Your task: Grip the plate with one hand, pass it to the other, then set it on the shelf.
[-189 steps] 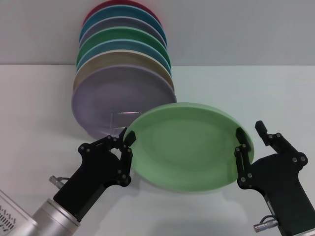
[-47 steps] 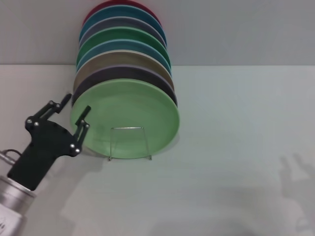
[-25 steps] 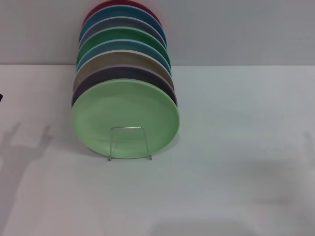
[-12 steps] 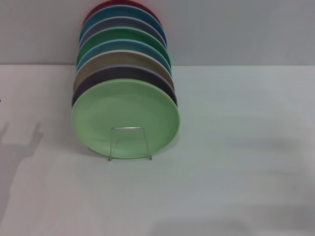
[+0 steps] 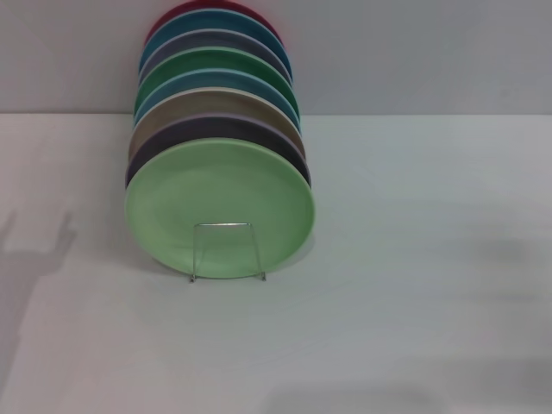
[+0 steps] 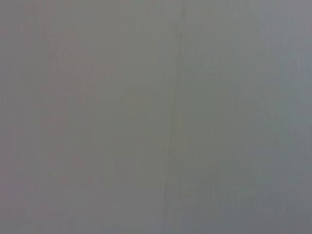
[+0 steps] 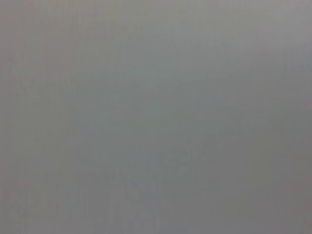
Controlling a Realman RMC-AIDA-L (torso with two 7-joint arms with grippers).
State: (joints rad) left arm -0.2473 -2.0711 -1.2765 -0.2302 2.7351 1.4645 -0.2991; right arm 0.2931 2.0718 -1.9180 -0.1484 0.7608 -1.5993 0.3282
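Task looks finished to you: pastel-green plate (image 5: 220, 210) stands upright at the front of the wire rack (image 5: 226, 251), leaning on the lilac plate (image 5: 285, 142) behind. Neither pincer is in view, so you cannot place the plate relative to them, but their fingers are apart.

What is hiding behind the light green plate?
Behind the light green plate stand more plates in a row; only their top edges show, the nearest being the lilac plate. The wire rack holding them has its front loop in plain view.
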